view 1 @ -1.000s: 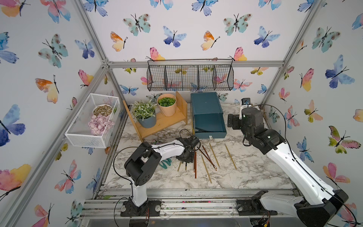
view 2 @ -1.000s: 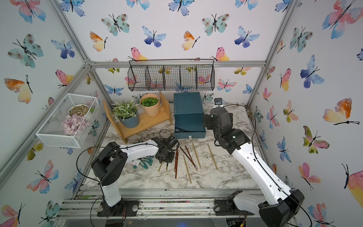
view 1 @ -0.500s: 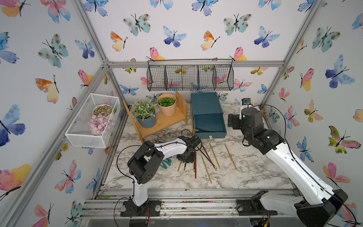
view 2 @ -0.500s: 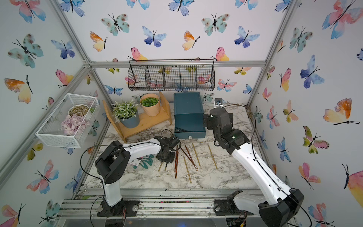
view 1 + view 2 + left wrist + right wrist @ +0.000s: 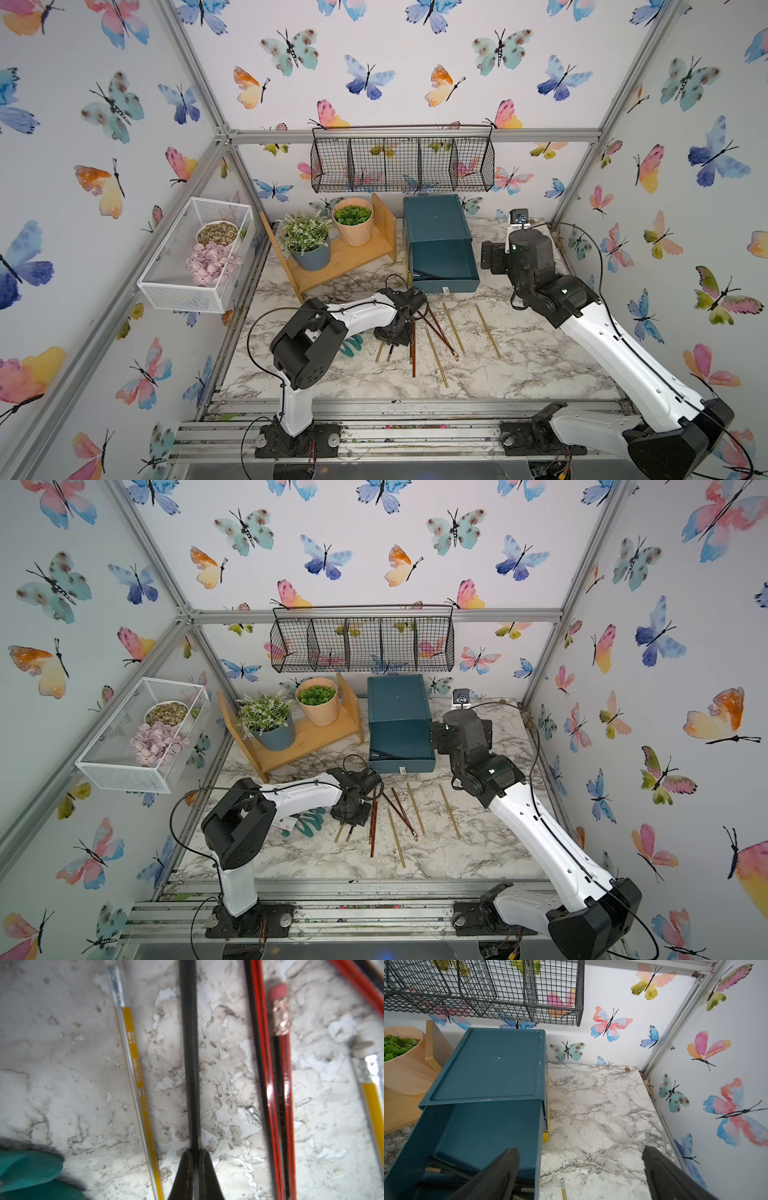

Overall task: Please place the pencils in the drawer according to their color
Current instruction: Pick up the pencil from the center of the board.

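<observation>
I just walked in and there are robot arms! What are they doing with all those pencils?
They are sorting pencils by colour into a little chest of drawers. The left gripper is shut on a black pencil lying on the table. The right gripper hangs open beside the chest, whose top drawer is pulled out with a few dark pencils inside. Red pencils and yellow pencils lie loose nearby.

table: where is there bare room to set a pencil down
Bare marble between the chest and the right wall, and the strip between the pencils and the front rail. Crowded before the chest, around the left gripper.
</observation>
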Controlling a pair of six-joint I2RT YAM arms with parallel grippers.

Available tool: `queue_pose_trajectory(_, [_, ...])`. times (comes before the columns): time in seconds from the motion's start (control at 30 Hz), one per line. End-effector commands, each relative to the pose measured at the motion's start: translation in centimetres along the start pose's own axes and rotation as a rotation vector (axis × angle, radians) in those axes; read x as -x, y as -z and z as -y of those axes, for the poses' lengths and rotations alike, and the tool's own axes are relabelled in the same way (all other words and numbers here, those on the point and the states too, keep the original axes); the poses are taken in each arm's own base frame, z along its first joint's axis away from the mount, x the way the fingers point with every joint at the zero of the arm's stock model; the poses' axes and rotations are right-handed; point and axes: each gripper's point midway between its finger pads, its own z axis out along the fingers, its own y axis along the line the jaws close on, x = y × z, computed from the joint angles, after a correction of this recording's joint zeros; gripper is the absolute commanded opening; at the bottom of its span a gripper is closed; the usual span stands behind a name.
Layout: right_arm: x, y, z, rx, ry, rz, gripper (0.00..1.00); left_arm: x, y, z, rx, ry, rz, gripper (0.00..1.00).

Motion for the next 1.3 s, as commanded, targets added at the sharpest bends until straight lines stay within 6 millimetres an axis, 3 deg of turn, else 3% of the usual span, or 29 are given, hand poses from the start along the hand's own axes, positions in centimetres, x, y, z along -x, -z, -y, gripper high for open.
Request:
queue_pose_trajectory(0.0, [0.2,0.2,0.5,-0.017,-0.015,0.017,0.99,-2.8,-1.7,-1.4,0.071,-0.005,-0.091,0.00])
queue_pose_trajectory(0.3, [0.1,0.2,0.3,-0.005,-0.028,0.016,0.98,-0.6,1.3,-0.9,0.035,0.017,0.036,0.00])
queue_pose_trajectory(0.53, [0.0,0.2,0.2,0.001,-0.034,0.016,0.98,-0.2,2.7,-1.7,0.052,0.035,0.081,0.00])
queue_pose_trajectory(0.8, [-0.4,-0.3,-0.5,0.020,-0.031,-0.005,0.98,1.2,6.2,-2.4,0.051,0.066,0.203,0.00])
queue_pose_trajectory(1.27, [-1.2,-0.2,-0.4,0.023,-0.046,-0.023,0.99,2.0,10.4,-8.6,0.097,0.205,0.324,0.00])
